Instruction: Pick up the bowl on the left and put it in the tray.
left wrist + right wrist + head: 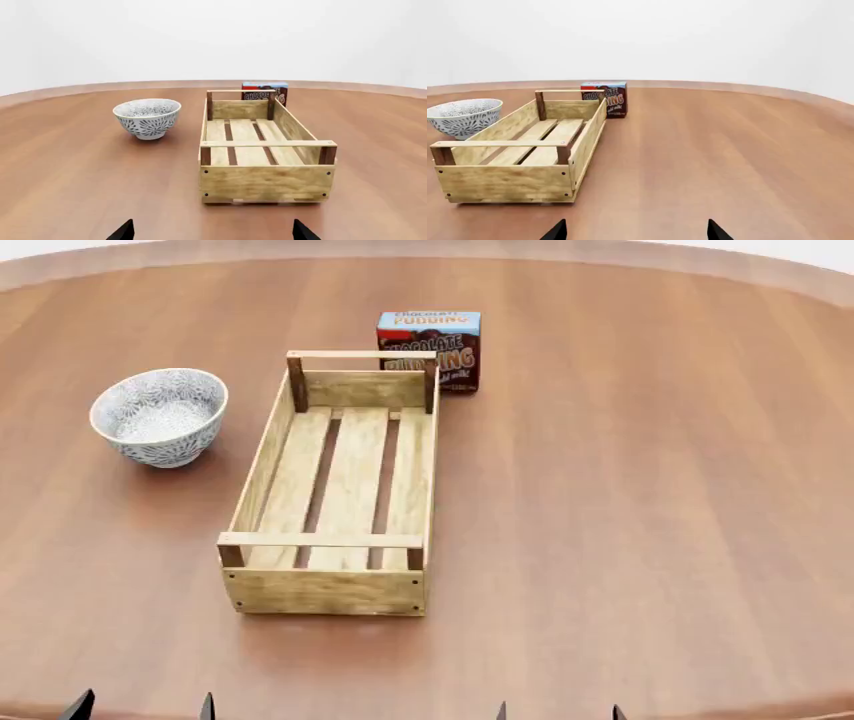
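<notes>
Bowl (159, 417) upright beside tray (262, 462), both hands (140, 707) (558, 710) apart, near table edge.

A broad, round-edged reddish-brown wooden table (641, 490) sits before a plain white backdrop.

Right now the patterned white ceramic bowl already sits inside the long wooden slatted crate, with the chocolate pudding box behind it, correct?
Not quite. The head view shows the patterned white ceramic bowl on the table left of the wooden slatted crate, not inside. The chocolate pudding box is behind the crate.
</notes>
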{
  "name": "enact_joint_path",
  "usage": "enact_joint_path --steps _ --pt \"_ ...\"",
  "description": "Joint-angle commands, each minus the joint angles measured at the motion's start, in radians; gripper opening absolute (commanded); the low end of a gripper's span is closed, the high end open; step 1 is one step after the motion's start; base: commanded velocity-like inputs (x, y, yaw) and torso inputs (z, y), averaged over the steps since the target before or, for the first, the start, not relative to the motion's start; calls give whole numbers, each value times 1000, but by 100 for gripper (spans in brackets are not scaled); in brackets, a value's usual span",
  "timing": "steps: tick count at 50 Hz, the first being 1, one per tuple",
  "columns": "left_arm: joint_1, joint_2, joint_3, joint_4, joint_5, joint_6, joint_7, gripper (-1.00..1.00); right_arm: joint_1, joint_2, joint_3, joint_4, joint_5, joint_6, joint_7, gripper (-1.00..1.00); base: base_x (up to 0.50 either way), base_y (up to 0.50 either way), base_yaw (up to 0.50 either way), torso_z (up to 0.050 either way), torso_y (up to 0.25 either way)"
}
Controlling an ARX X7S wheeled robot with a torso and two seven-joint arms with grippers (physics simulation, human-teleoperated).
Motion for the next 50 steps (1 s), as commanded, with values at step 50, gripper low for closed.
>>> enact_joint_path --steps 50 --pt "22 -86 63 34 -41 21 -108 100 -43 86 -80 -41 134 -31 54 100 0 116 0 0 0"
